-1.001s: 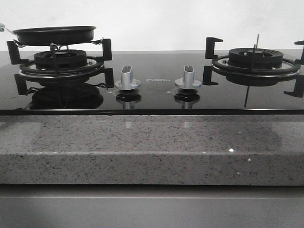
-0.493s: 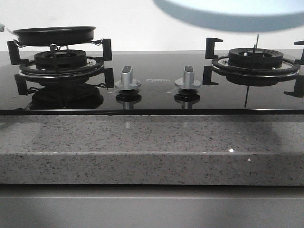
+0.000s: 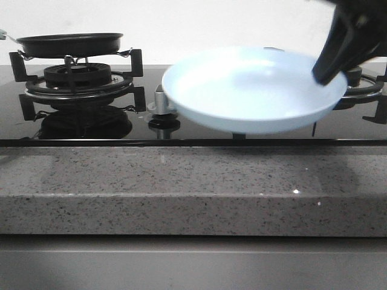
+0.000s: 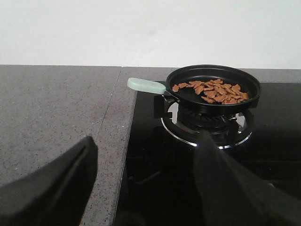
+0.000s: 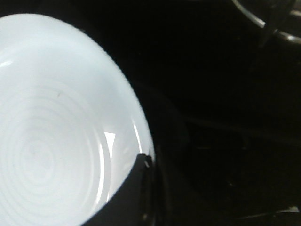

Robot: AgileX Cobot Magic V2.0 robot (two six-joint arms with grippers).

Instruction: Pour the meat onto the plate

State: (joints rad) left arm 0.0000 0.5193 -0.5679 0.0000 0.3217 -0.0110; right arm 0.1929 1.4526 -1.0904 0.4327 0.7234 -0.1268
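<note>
Two burners are seen on the black glass hob (image 3: 199, 130) in the front view, behind a speckled grey stone counter (image 3: 181, 187) that fills the lower half of the frame. At the upper left of that frame a black frying pan (image 3: 69, 43) is set on the left burner's supports. In the left wrist view the pan is seen at centre right with a pale green handle (image 4: 146, 85), and the meat (image 4: 211, 91) is spread as orange-brown pieces across its floor. The left gripper (image 4: 146, 188) is shown with its fingers spread wide, holding nothing, low in that frame and apart from the pan. The plate (image 3: 254, 89) is held in the air at centre right of the front view, tilted, in front of the hob's knobs. Its right rim is clamped by the right gripper (image 3: 332, 67), which is closed on it; faint rings are seen inside it in the right wrist view.
</note>
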